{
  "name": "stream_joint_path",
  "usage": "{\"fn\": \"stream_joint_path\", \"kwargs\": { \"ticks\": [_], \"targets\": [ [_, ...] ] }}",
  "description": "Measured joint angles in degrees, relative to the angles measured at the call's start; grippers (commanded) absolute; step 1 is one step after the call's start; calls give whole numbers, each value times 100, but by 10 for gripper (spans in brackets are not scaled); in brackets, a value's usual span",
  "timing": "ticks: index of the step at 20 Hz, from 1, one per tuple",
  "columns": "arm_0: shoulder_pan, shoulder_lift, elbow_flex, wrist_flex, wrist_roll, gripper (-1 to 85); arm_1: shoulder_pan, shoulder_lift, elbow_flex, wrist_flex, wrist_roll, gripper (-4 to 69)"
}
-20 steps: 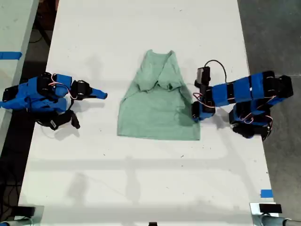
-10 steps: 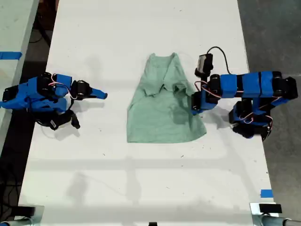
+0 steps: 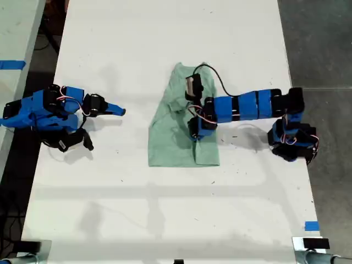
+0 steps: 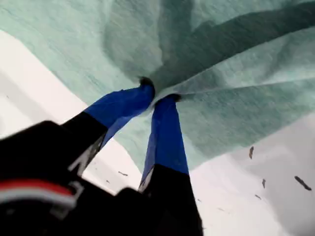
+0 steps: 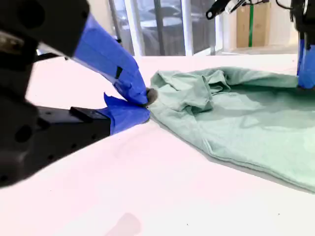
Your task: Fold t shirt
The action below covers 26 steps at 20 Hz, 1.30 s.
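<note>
Exterior view: the t shirt, pale mint-green soft cloth, wrinkled, lies mid-table with its right side folded over. My first gripper sits above the cloth's middle, jaws pinched on a bunched ridge of fabric. My second gripper rests at that view's left, well apart from the shirt, its 2 blue-taped tips closed together on nothing

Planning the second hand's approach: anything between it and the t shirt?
Nothing: bare white table between my second hand and the t shirt, per the exterior view.
</note>
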Motion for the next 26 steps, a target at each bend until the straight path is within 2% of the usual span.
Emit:
{"fn": "stream_joint_path", "kwargs": {
  "ticks": [6,12,15,17,23,26],
  "targets": [
    [18,0,0,0,0,0,0,-580,-316,9,0,128],
    [18,0,0,0,0,0,9,721,-299,1230,-26,108],
    [18,0,0,0,0,0,53,2505,791,1433,62,28],
    [18,0,0,0,0,0,132,4043,2206,1213,246,5],
    [18,0,0,0,0,0,396,8262,7339,-615,598,-9],
    [18,0,0,0,0,0,580,10151,9202,-870,580,-9]
  ]
}}
